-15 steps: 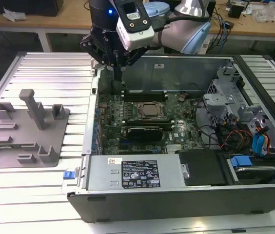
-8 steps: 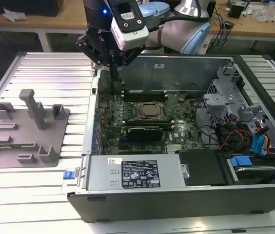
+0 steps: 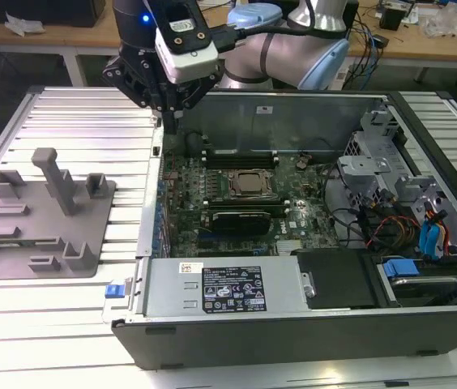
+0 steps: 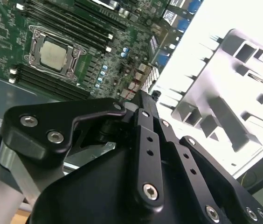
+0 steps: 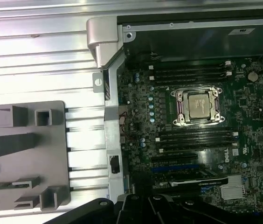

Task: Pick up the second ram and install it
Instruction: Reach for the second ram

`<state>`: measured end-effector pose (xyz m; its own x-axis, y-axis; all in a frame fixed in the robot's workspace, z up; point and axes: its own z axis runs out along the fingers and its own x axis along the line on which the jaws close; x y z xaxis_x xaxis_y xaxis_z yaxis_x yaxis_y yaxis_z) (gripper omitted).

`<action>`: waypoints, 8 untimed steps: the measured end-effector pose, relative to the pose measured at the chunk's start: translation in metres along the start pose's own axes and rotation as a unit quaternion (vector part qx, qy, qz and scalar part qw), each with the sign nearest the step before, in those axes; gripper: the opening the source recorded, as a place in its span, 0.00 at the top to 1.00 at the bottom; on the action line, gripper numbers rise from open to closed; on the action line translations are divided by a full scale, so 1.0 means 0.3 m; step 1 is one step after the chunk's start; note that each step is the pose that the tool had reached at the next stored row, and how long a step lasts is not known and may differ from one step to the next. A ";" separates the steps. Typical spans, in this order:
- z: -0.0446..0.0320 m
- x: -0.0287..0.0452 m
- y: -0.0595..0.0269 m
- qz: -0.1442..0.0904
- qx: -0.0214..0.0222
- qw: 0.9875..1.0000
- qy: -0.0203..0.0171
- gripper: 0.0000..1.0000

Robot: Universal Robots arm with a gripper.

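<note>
My gripper hangs over the far corner of the open computer case, on the exterior view's left, above the motherboard's edge. Its fingers stand together, shut, with nothing visible between them. The second ram is in the grey holder tray, not in the dark memory slots on either side of the processor socket. In the exterior view the slots lie just beyond the socket and in front of it. The grey holder tray beside the case carries a thin green stick in its long slot.
The case's near side holds a power supply. Drive bays with blue tabs and cables fill the exterior view's right. A black card lies in front of the socket. The case and tray rest on a ribbed metal bench.
</note>
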<state>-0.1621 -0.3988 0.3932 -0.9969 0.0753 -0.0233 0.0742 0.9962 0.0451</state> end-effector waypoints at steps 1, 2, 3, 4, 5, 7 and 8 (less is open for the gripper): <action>0.000 0.011 -0.001 0.000 0.000 1.000 0.000 0.92; 0.000 0.016 -0.001 0.000 0.000 1.000 0.000 0.92; 0.000 0.021 -0.002 0.000 0.000 1.000 0.000 0.92; -0.001 0.022 -0.002 0.000 0.000 1.000 0.000 0.92; -0.001 0.024 -0.002 0.000 0.000 1.000 0.000 0.92; 0.000 0.028 -0.002 0.000 0.000 1.000 0.000 0.92; 0.000 0.034 -0.003 0.000 0.000 1.000 0.000 0.92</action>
<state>-0.1724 -0.3989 0.3931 -0.9969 0.0752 -0.0233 0.0741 0.9962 0.0450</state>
